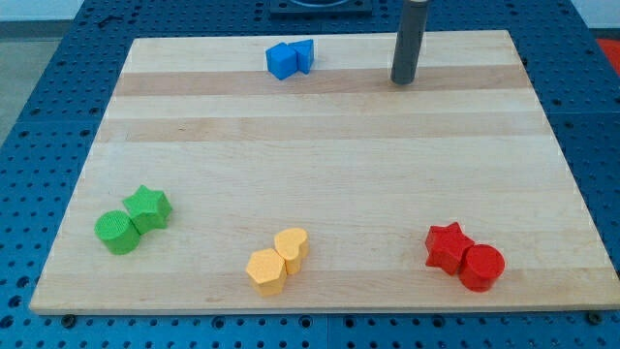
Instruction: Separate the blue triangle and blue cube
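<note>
The blue cube (281, 61) and the blue triangle (304, 54) sit touching each other near the view's top edge of the wooden board (320, 145), left of centre, the cube on the view's left and the triangle on its right. My tip (403, 82) rests on the board well apart from them, off to the view's right at about the same depth; I have no fingers to open or close, only the bare rod.

The pair is not yet split, so I judge the approach to be the step in hand. The next move seems to call for reaching the seam between the two and pushing one away (the triangle, nearer my tip, looks the easier target).

Room is tight above the pair, where the board's edge is close; below them the board lies open. The green star (150, 206), green cylinder (117, 232), two yellow blocks (277, 260), red star (447, 246) and red cylinder (480, 268) sit far off along the view's bottom.
</note>
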Robot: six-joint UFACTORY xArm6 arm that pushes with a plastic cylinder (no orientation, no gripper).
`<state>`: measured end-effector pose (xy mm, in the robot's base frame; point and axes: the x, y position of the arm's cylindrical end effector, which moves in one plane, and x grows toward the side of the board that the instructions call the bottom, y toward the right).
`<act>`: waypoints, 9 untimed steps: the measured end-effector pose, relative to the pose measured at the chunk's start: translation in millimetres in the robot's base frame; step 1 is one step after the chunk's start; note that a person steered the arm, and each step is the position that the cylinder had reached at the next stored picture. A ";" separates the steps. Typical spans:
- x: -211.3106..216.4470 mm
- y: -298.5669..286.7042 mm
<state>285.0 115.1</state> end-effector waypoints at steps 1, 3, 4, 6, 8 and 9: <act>-23.4 0.0; -54.3 -39.3; -57.2 -72.2; -34.4 -139.4; -34.4 -173.2; -26.0 -200.3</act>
<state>259.1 -85.2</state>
